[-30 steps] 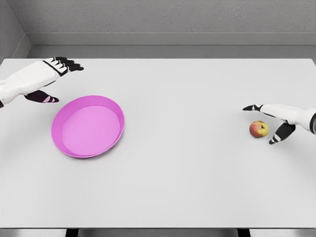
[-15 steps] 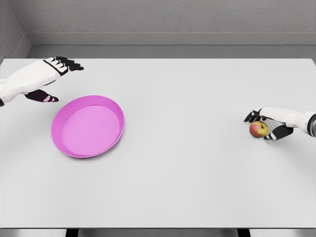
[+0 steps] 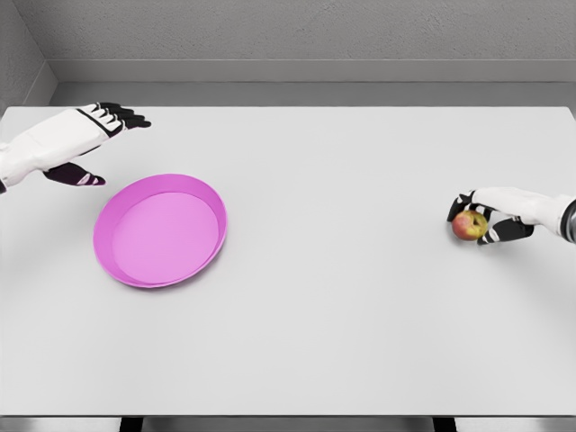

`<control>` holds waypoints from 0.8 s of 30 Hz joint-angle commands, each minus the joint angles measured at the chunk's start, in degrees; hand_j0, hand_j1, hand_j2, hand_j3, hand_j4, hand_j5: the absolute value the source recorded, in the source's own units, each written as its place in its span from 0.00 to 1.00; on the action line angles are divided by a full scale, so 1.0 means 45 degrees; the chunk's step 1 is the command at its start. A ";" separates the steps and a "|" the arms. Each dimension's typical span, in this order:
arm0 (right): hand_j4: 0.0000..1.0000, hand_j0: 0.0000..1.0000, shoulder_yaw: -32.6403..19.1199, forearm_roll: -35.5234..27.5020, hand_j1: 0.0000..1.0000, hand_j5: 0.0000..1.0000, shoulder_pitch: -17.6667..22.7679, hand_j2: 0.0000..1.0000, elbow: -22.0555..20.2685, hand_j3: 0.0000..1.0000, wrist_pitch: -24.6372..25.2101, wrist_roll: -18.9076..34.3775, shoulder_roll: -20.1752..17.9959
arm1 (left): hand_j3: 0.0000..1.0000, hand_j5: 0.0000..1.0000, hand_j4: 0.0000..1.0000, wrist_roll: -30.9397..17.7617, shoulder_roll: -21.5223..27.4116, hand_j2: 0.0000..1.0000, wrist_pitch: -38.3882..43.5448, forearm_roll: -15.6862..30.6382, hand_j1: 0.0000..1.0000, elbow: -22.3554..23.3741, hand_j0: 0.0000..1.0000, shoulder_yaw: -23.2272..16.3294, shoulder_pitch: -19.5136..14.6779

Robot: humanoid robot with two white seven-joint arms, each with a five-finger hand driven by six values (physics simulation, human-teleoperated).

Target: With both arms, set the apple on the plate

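Apple [image 3: 470,225] sits at table [image 3: 342,297] right, right hand [image 3: 493,219] curled around it. Recommend firm wrap before lifting toward plate [image 3: 121,270]; left hand [image 3: 76,144] hovers spread, empty.

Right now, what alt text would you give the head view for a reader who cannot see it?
The right hand grips a red-yellow apple at the right side of a white table. A pink plate sits far to the left, with the open left hand hovering behind it.
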 commanded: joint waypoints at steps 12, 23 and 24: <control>0.45 0.45 -0.0841 -0.0001 0.45 0.45 -0.0293 0.45 -0.1256 0.45 -0.0090 0.0647 -0.0007 | 1.00 1.00 1.00 0.0005 -0.0001 1.00 0.0002 0.0026 1.00 -0.0096 1.00 0.0093 0.0019; 0.43 0.43 -0.0900 -0.0021 0.43 0.43 -0.0606 0.43 -0.1256 0.43 -0.0793 0.0647 0.1184 | 1.00 1.00 1.00 -0.0034 -0.0001 1.00 0.0002 -0.0032 1.00 -0.0096 1.00 0.0093 0.0000; 0.43 0.43 -0.0900 -0.0021 0.43 0.43 -0.0625 0.43 -0.1256 0.43 -0.0793 0.0647 0.1379 | 1.00 1.00 1.00 -0.0034 0.0019 1.00 0.0002 -0.0032 1.00 -0.0096 1.00 0.0093 0.0000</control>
